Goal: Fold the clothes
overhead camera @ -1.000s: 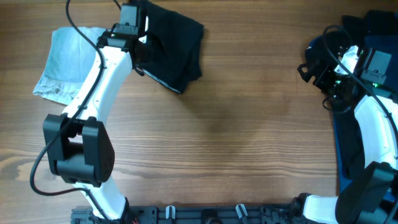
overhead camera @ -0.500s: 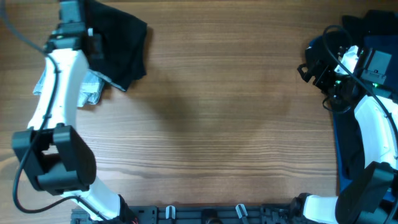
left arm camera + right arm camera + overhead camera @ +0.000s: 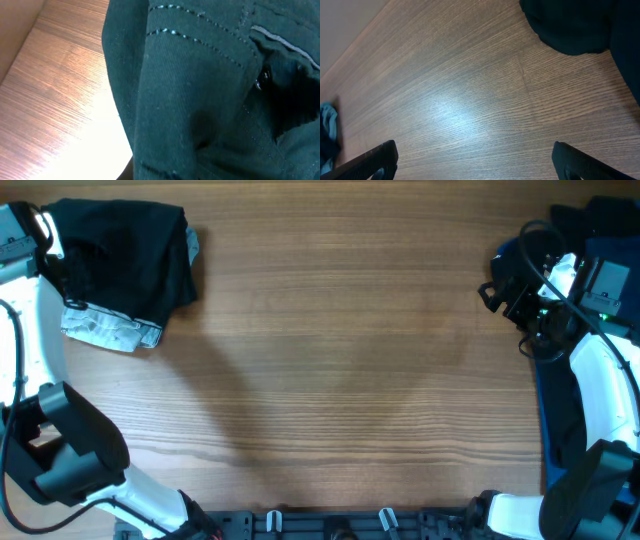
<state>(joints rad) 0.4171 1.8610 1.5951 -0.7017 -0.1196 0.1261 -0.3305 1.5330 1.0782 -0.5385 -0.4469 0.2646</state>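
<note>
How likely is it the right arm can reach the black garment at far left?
Probably not. Nothing blocks the way, but the black garment lies at the table edge opposite the right gripper, seemingly too far.

Left end effector [image 3: 55,270] pulled black garment [image 3: 130,260] leftward onto pale blue garment [image 3: 110,332].

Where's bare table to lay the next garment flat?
The table middle is bare wood, from the black garment across to the right arm. Crowded: far-left corner, black garment atop a pale blue garment; right edge, blue clothes under that arm.
</note>
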